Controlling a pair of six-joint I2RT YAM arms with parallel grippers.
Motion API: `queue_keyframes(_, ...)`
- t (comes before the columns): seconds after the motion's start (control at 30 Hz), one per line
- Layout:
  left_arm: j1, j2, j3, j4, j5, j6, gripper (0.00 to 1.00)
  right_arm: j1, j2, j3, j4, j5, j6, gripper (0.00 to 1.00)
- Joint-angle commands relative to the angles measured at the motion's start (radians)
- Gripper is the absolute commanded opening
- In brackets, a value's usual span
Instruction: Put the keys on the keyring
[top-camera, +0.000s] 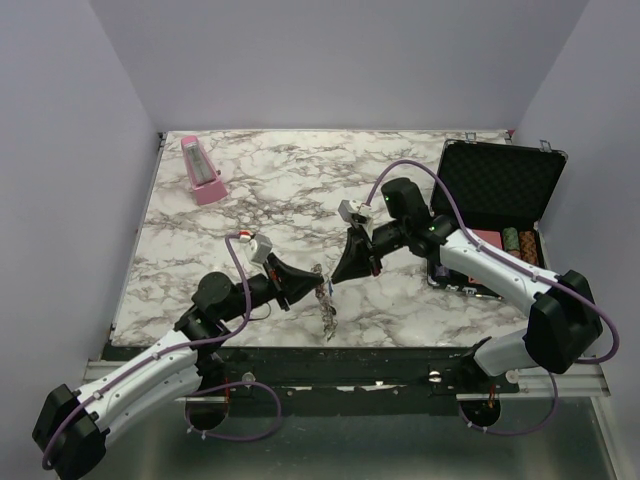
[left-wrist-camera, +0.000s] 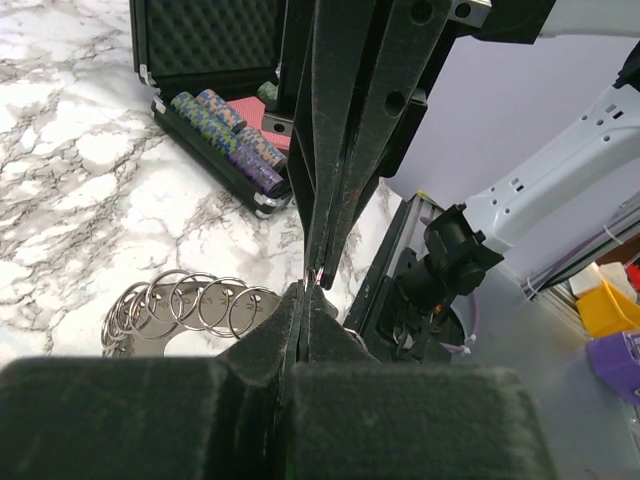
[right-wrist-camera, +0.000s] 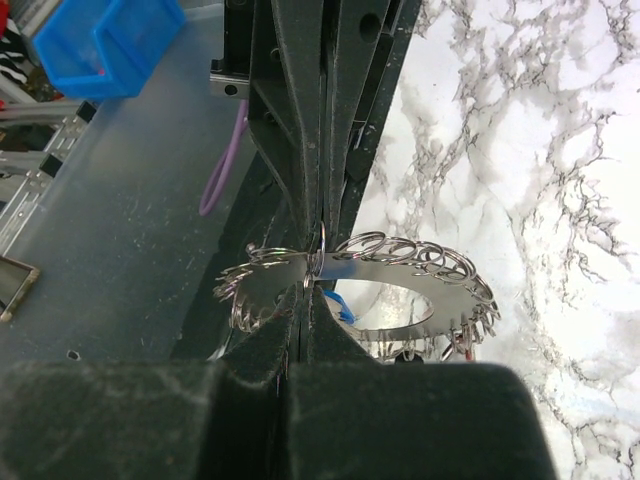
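Keyring (top-camera: 322, 293) is held up off the desk (top-camera: 290, 200) between the two arms, around the centre and close to the near edge. In the right wrist view it's a flat grey toothed plate with a wide hole, held roughly upright, with small split rings (right-wrist-camera: 420, 255) looped all round the rim. Blue key head (right-wrist-camera: 340, 302) shows at the hole's edge just beside the finger tips; the blade is hidden.

Right fingers (right-wrist-camera: 255, 350) are closed, pinching the keyring's rim from the right. Left fingers (left-wrist-camera: 250, 350) are closed too, coming in from the left. The two sets of tips meet nose to nose at the same spot on the rim. Left pair is clamped on the keyring there, on the plate edge or on a split ring, cannot tell which.

In the top view the keyring is seen edge-on, a silvery strip reaching toward the near desk edge.

Marble-pattern desk. Open black case (top-camera: 497, 185) sits at the right side with a foam-lined lid, and rows of poker chips (top-camera: 522, 243) lie inside. Pink metronome (top-camera: 203, 172) stands upright at the far left, well apart from the arms. Blue bin (right-wrist-camera: 100, 40) sits off the desk, seen in the right wrist view
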Motion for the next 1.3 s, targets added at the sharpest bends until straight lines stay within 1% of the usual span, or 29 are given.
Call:
queue_keyframes(0.0, 0.01, -0.019, -0.008, 0.134, -0.055, -0.018, 0.0, 0.009, 0.01, -0.02, 0.023, -0.055, 0.036, 0.01)
queue_keyframes(0.13, 0.01, -0.014, -0.013, 0.121, -0.031, 0.007, 0.0, 0.009, 0.007, -0.02, 0.023, -0.067, 0.033, 0.1)
queue_keyframes(0.2, 0.01, -0.011, -0.004, 0.086, -0.011, 0.031, 0.0, 0.009, 0.004, -0.019, 0.02, -0.067, 0.03, 0.14)
queue_keyframes(0.37, 0.009, -0.017, 0.001, 0.043, 0.026, 0.06, 0.0, 0.006, 0.002, -0.014, 0.02, -0.083, 0.042, 0.31)
queue_keyframes(0.5, 0.01, -0.019, 0.002, 0.038, 0.044, 0.068, 0.0, 0.003, 0.002, -0.014, 0.033, -0.084, 0.065, 0.36)
queue_keyframes(0.67, 0.009, -0.006, -0.002, 0.072, 0.06, 0.068, 0.0, 0.0, -0.001, -0.023, 0.073, -0.061, 0.106, 0.44)
queue_keyframes(0.87, 0.009, 0.027, 0.007, 0.107, 0.086, 0.065, 0.0, -0.001, 0.002, -0.05, 0.147, -0.031, 0.186, 0.46)
queue_keyframes(1.27, 0.01, 0.047, 0.005, 0.155, 0.084, 0.053, 0.0, 0.0, 0.007, -0.069, 0.201, 0.008, 0.241, 0.44)
